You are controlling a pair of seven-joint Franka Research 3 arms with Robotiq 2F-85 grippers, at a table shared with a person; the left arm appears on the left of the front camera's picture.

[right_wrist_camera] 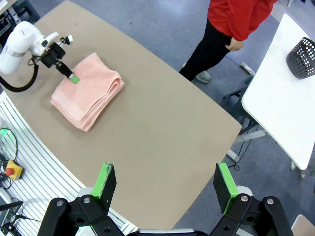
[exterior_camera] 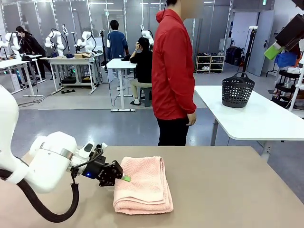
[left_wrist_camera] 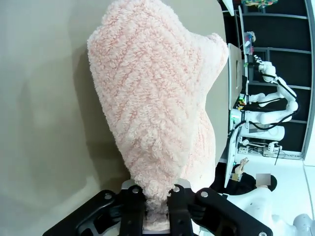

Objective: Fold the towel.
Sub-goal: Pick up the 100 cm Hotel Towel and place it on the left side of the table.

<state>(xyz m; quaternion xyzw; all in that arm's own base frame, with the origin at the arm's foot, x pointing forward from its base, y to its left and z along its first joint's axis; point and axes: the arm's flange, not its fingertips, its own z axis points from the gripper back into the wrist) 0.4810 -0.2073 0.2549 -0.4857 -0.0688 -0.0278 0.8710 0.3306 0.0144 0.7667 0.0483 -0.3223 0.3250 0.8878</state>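
While the left gripper [exterior_camera: 124, 178] reaches in low from the left side of the bench [exterior_camera: 228, 190], its fingers [left_wrist_camera: 132, 209] are pinched tight on the left edge of the towel [exterior_camera: 142, 185]. From the left wrist view, a bunch of pink terry is squeezed between the two black fingers, with no gap left beside the cloth. The right gripper [right_wrist_camera: 165, 184] hangs high above the bench, its green-padded fingers [right_wrist_camera: 104, 179] spread wide, holding and touching nothing.

Salmon-pink and thick-piled, the towel lies folded in several stacked layers on the near left part of the bench, the layered edges showing along its near side. A diagonal herringbone pattern runs across its top face. The stack is roughly rectangular and lies flat, apart from the pinched edge at the left fingers.

A person in a red jacket [exterior_camera: 172, 71] stands at the far side of the bench, well apart from the towel. A dark basket [exterior_camera: 237, 90] sits on a white table [exterior_camera: 266, 118] beyond, to the right.
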